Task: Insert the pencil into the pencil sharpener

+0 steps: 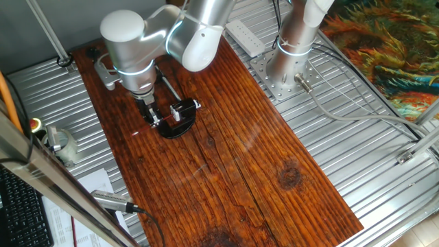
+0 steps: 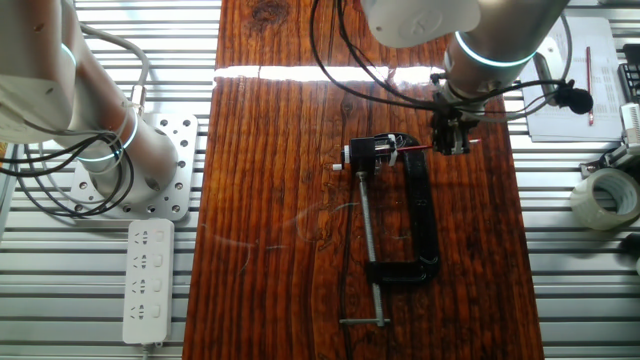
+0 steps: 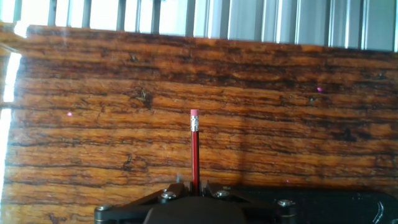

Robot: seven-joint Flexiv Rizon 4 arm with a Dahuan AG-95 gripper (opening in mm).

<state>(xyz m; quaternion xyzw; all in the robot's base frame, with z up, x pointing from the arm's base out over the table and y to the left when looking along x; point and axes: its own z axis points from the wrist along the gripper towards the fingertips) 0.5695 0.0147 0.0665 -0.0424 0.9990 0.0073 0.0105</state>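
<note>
The pencil [image 3: 194,152] is a thin red stick with a pink eraser end. In the hand view it sticks out from between my gripper's [image 3: 194,186] fingers over the wooden board. My gripper [image 2: 452,142] is shut on the pencil [image 2: 415,149], holding it level just right of the pencil sharpener [image 2: 375,152]. The sharpener is a small black block with a silvery part at the top end of the black clamp frame [image 2: 428,225]. The pencil's far end reaches the sharpener's side; I cannot tell whether it is inside. In one fixed view my gripper [image 1: 151,113] is left of the sharpener [image 1: 185,108].
The clamp's screw rod [image 2: 368,240] runs down the board. A second arm's base [image 2: 150,165] and a power strip [image 2: 148,275] are to the left. A tape roll [image 2: 603,195] and papers [image 2: 570,105] are to the right. A grey pen-like tool [image 1: 113,200] lies off the board.
</note>
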